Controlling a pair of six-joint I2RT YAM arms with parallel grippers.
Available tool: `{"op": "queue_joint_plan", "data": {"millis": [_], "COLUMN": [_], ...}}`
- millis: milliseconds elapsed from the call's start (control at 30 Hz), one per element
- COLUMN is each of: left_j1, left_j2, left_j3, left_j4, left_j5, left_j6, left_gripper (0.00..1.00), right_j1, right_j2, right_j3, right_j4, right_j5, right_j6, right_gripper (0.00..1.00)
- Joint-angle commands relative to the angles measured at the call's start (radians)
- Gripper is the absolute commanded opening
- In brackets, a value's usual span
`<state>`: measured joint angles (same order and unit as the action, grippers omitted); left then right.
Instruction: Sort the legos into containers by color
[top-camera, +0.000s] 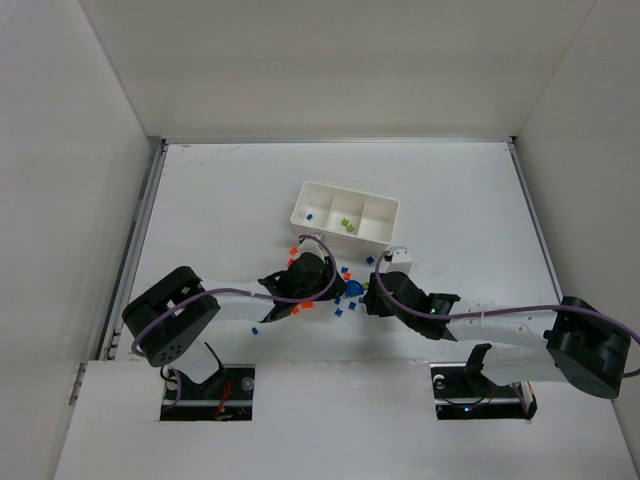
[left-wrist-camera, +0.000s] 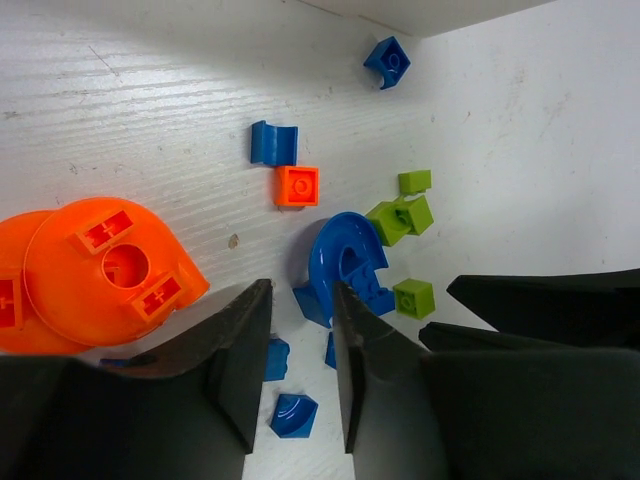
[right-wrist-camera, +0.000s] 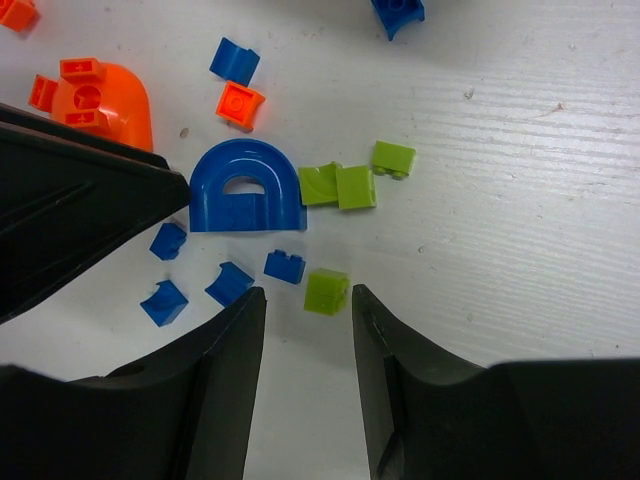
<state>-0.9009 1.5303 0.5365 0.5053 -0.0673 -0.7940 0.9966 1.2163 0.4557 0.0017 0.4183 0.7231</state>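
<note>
My left gripper (left-wrist-camera: 302, 300) hangs barely parted, empty, beside the big blue piece (left-wrist-camera: 345, 262); the right gripper (right-wrist-camera: 308, 300) gapes empty over a green brick (right-wrist-camera: 326, 291). The tray (top-camera: 330, 233) holds few; most legos (top-camera: 298, 309) lie loose near it.

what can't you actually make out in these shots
- top view: legos by the arms too small to count; left gripper and right gripper cover some
- top view: bricks in the tray too small for shape
- left wrist view: orange pieces partly under the left gripper, cut by the left edge
- right wrist view: blue brick cut off by the top edge
</note>
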Motion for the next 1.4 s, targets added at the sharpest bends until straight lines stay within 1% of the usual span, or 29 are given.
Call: {"op": "queue_joint_plan", "data": {"millis": [0, 200, 600, 767, 933, 1100, 1233, 1267, 1367], "left_j1": [0.012, 0.015, 0.026, 0.026, 0.027, 0.018, 0.017, 0.020, 0.030], "left_j2": [-0.015, 0.047, 0.145, 0.159, 0.128, 0.093, 0.028, -0.023, -0.084], "left_j3": [0.013, 0.052, 0.062, 0.045, 0.017, 0.008, 0.002, -0.001, -0.004], "left_j4": [0.055, 0.068, 0.162, 0.188, 0.191, 0.177, 0.147, 0.121, 0.092], "left_j5": [0.030, 0.052, 0.055, 0.060, 0.040, 0.027, 0.006, -0.003, -0.012], "left_j6": [0.010, 0.012, -0.019, -0.048, -0.066, -0.062, -0.051, -0.044, -0.033], "left_gripper": [0.30, 0.30, 0.25, 0.16, 0.13, 0.07, 0.05, 0.05, 0.05], "right_j1": [0.012, 0.012, 0.012, 0.012, 0.012, 0.012, 0.012, 0.012, 0.012], "right_j2": [-0.024, -0.026, -0.038, -0.055, -0.046, -0.049, -0.060, -0.063, -0.060], "right_j3": [-0.005, -0.008, -0.020, -0.028, -0.025, -0.025, -0.026, -0.025, -0.023], "right_j4": [0.027, 0.027, 0.027, 0.024, 0.027, 0.027, 0.024, 0.021, 0.020], "right_j5": [0.005, 0.007, 0.010, 0.011, 0.011, 0.011, 0.013, 0.013, 0.013], "right_j6": [0.007, 0.012, 0.016, 0.018, 0.018, 0.018, 0.018, 0.018, 0.016], "right_gripper": [0.46, 0.46, 0.46, 0.46, 0.46, 0.46, 0.46, 0.46, 0.46]}}
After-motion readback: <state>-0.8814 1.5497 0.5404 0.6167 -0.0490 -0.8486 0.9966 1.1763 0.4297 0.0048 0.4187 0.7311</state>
